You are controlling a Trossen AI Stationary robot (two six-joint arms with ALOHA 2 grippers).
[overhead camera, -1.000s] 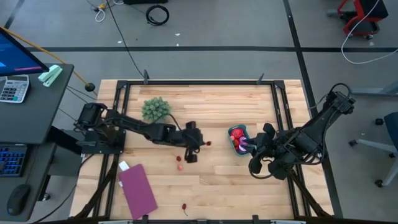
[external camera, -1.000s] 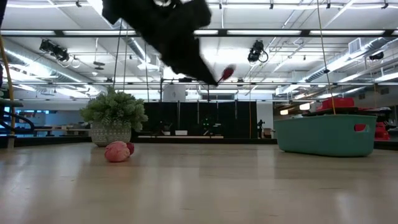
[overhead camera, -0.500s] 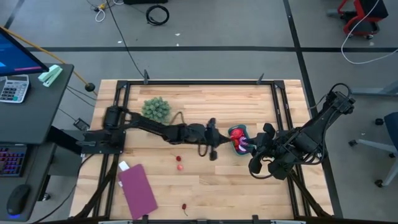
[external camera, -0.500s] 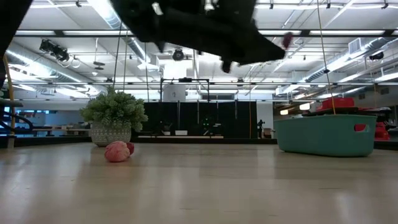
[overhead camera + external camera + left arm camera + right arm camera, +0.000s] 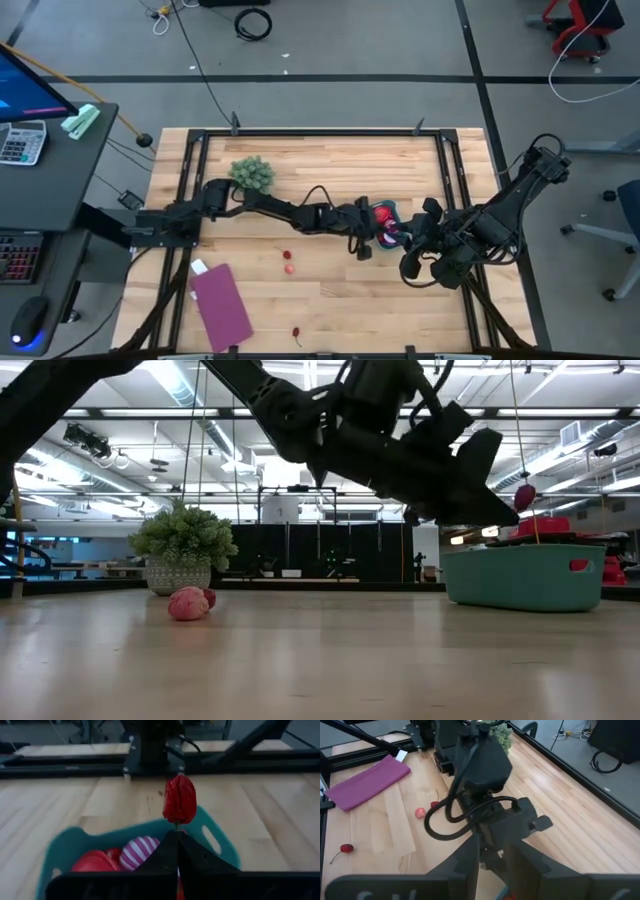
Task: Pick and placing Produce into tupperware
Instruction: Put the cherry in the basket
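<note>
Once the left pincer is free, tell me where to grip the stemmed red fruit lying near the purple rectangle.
Take the stemmed red fruit by its round body, probably from straight above. Its thin stem seems to lie flat on the table, leaving little to pinch, and nothing crowds it.

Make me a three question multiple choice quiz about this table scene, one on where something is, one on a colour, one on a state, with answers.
1. Where is the left gripper?
A. over the tupperware
B. over the purple rectangle
C. beside the leafy clump

2. What colour is the tupperware?
A. teal
B. yellow
C. white

3. What is the left gripper doing?
A. open, empty
B. shut on a red fruit's stem
C. resting on the table

Answers:
1 A: the left gripper hangs above the tupperware.
2 A: its wall is teal.
3 B: the fingers pinch the stem of the red fruit over the tub.
</note>
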